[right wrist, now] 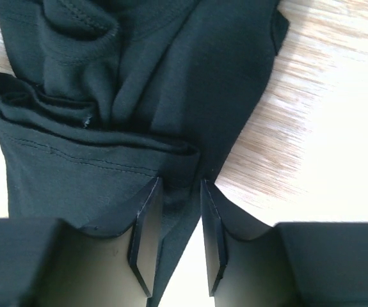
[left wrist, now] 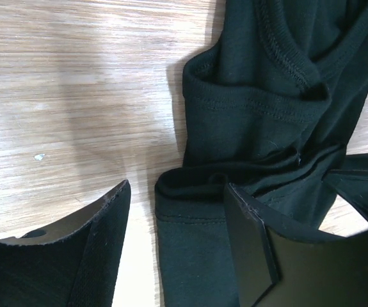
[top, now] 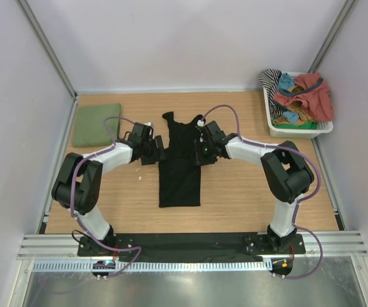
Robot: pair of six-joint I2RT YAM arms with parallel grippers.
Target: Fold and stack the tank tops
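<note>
The black tank top (top: 179, 173) lies lengthwise mid-table, narrow, its straps bunched at the far end. My left gripper (top: 159, 151) is at its left edge, open. In the left wrist view the folded black hem (left wrist: 190, 192) runs between the spread jaws of the left gripper (left wrist: 177, 192), one finger (left wrist: 100, 243) over bare wood. My right gripper (top: 200, 152) is at the top's right edge. In the right wrist view the right gripper (right wrist: 180, 185) has its jaws a narrow gap apart around a black cloth fold (right wrist: 171, 160), not pressed on it. The olive green tank top (top: 97, 125) lies folded at the back left.
A white basket (top: 280, 128) at the back right holds striped, teal and red garments (top: 305, 93). A small white speck (top: 139, 177) lies on the wood left of the black top. Grey walls and metal rails close in the table on three sides.
</note>
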